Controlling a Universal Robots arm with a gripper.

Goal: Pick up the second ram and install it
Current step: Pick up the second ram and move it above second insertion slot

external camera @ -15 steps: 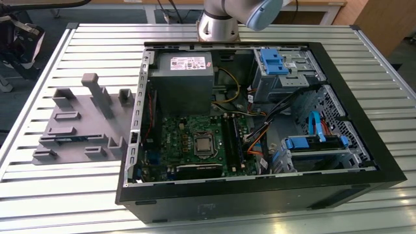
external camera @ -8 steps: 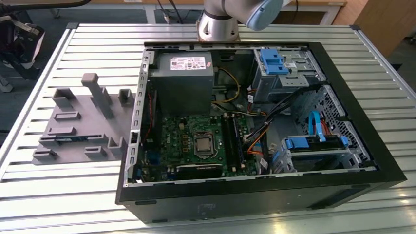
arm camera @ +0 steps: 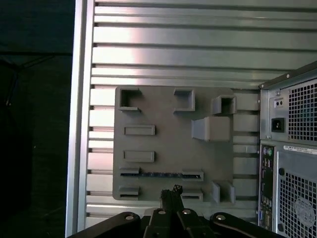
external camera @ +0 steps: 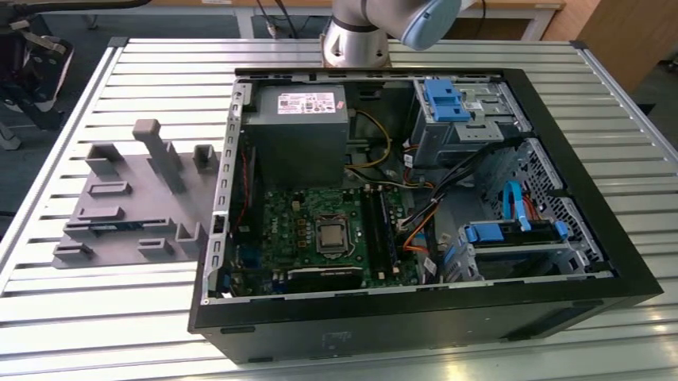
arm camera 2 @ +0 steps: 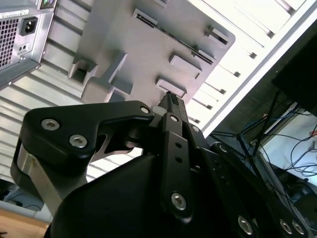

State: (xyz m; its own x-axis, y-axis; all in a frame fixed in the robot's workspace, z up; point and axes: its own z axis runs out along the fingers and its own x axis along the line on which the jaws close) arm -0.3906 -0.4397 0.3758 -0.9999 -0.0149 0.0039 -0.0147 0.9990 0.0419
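Treating the second ram [arm camera: 161, 174] as light, stiff and fragile: a thin board with chips, so no hard squeeze and no bending. It sits in the tray [arm camera: 163, 139], apparently on its long edge in a slot between two end blocks, with only the top edge visible in the first wrist view. The tray lies on the slatted table [arm camera: 173, 49], just beside the case [external camera: 424, 317] on the exterior view's left.

Grip judgement:
- Pinch the two flat faces near mid-length, at the exposed upper edge.
- Keep the fingers square to the board, since a skewed hold could bind it in the slot.
- The faces look smooth, so it may slip under a light pinch.

Gripper [arm camera: 173, 191]: the jaws look clenched tip to tip, with nothing between them.

Pose:
- In both wrist views it hangs well above the tray, clear of the ram.
- The tips point down toward the tray edge on the ram's side.
- In the exterior view the arm base [external camera: 355, 40] stands behind the case.
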